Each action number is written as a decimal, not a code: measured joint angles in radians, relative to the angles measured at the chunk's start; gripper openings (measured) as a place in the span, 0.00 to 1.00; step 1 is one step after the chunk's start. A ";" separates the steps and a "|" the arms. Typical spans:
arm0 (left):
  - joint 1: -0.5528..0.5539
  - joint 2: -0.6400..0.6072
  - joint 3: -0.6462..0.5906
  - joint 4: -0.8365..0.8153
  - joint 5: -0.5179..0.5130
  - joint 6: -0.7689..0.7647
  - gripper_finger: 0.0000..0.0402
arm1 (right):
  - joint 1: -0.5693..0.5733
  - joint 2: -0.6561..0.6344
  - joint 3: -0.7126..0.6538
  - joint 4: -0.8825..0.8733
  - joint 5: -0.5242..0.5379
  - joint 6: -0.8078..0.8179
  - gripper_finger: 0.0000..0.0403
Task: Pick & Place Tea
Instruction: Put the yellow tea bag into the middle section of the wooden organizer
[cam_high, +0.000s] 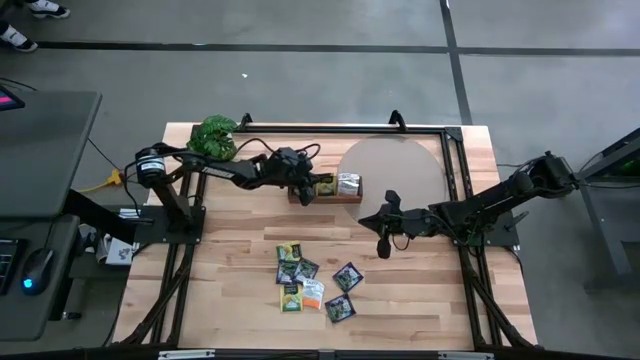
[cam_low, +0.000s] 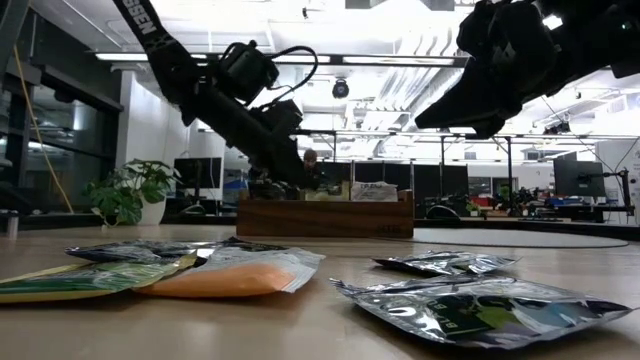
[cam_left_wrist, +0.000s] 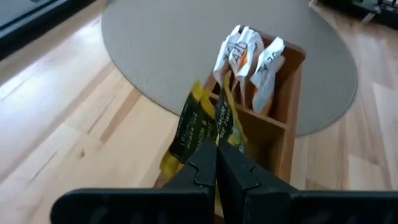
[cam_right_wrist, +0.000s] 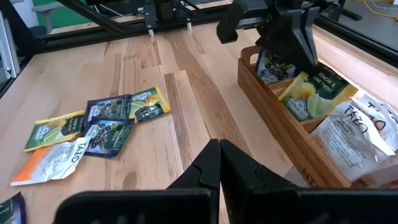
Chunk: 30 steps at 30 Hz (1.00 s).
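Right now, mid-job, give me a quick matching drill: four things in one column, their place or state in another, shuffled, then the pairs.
1 left gripper
2 right gripper
3 white sachets
4 orange sachet

a lying on the table among the loose pile
b shut, above bare table right of the pile
c standing in the tray's end compartment
d over the tray, on a yellow-green sachet

Pairs: 1-d, 2-b, 3-c, 4-a

Open-plan lab or office: rows of monitors (cam_low: 575, 178), ceiling strip lights (cam_low: 300, 58), concrete floor (cam_high: 300, 80)
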 joint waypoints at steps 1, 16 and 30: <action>0.000 0.000 0.005 -0.007 -0.001 0.006 0.00 | 0.000 0.000 0.000 0.000 0.000 0.000 0.00; -0.002 0.000 0.037 -0.073 -0.003 0.052 0.00 | 0.000 0.000 0.000 -0.005 -0.008 -0.001 0.00; -0.002 0.000 0.037 -0.081 -0.022 0.076 0.29 | 0.000 0.000 0.000 -0.005 -0.023 0.004 0.00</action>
